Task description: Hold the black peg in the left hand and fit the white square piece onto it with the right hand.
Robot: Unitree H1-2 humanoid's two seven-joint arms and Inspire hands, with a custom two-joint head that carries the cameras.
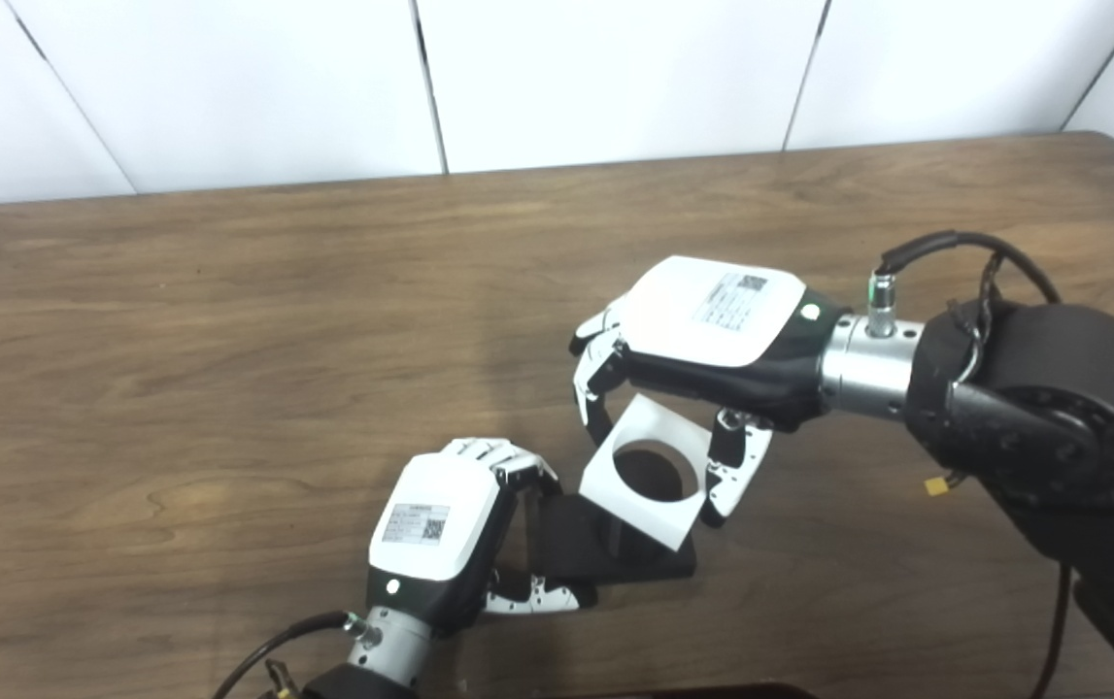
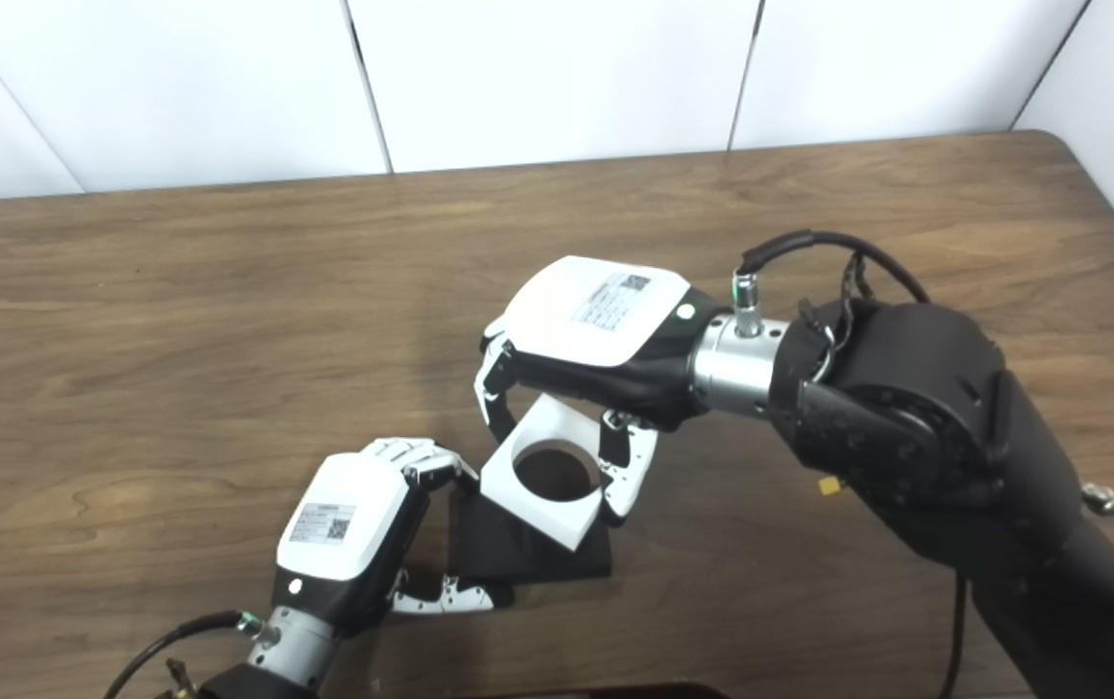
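Note:
The black peg piece rests on the brown table near the front edge, its flat base showing. My left hand is closed around the base's left side. The white square piece has a round hole in the middle. My right hand holds it between fingers and thumb, directly above the peg. The peg's upright part shows dark through the hole; whether it has entered the hole I cannot tell.
White wall panels stand behind the table's far edge. The right forearm reaches in over the table's right half, with a black cable looping above the wrist.

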